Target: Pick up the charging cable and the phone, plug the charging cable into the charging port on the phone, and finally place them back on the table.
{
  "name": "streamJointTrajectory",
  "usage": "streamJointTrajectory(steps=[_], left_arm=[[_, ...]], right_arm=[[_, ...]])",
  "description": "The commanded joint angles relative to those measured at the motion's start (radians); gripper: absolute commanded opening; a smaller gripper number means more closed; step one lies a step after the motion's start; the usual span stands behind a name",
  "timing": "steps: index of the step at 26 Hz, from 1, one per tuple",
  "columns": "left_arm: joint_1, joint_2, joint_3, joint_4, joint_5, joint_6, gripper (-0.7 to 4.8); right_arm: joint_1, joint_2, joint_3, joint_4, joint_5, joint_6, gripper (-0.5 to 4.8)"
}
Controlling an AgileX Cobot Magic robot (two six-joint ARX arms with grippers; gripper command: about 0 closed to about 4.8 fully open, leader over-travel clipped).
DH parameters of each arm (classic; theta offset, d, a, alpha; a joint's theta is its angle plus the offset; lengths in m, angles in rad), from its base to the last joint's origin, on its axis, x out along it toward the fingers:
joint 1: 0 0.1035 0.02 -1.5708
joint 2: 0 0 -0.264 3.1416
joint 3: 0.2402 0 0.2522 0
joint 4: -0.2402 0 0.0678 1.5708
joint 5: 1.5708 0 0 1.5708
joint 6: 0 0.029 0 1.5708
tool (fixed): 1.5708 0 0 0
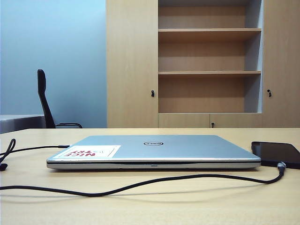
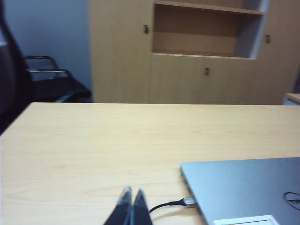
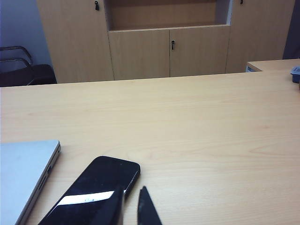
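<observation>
Since the left gripper (image 2: 132, 199) is clenched on nothing, its tips pressed together above the table (image 1: 187, 201), the nearest item to it is a silver connector entering the side of the laptop (image 1: 154, 150) just ahead.

The right gripper (image 3: 131, 204) has its fingertips slightly parted and holds nothing. The phone (image 3: 93, 187) lies flat directly beneath and ahead of them, on the laptop side. Its long axis runs obliquely away from the gripper. The right arm is therefore the nearer one to the phone.

The charging cable (image 1: 140, 183) trails along the table in front of the laptop, and its plug (image 1: 281, 165) meets the phone's near edge.

Seating of the plug in the charging port cannot be confirmed: the port itself is not visible. The right wrist view cuts off the phone's near end, and the exterior view shows neither gripper.
</observation>
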Motion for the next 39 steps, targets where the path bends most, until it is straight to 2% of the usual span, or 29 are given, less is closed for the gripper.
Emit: streamJointTrajectory(steps=[1,9,16,36,39], left_arm=[[0.019,-0.029,-0.022,-0.027,0.003,0.003,-0.05],[0.019,-0.029,-0.055,-0.034,0.003,0.009,-0.05],[0.019,-0.029,-0.055,-0.033,0.003,0.076,-0.05],[0.019,-0.029,-0.055,-0.030,0.003,0.068,-0.05],[0.019,-0.029,-0.055,-0.030,0.003,0.068,-0.05]], right_arm=[[-0.001,-0.003,0.006,0.017,0.005,0.000,0.53],[-0.001,-0.003,0.006,0.015,0.005,0.000,0.53],[-0.001,-0.003,0.006,0.015,0.005,0.000,0.53],[0.000,-0.003,-0.001,0.023,0.005,0.000,0.53],[0.032,-0.003,-0.013,0.026,0.005,0.000,0.53]])
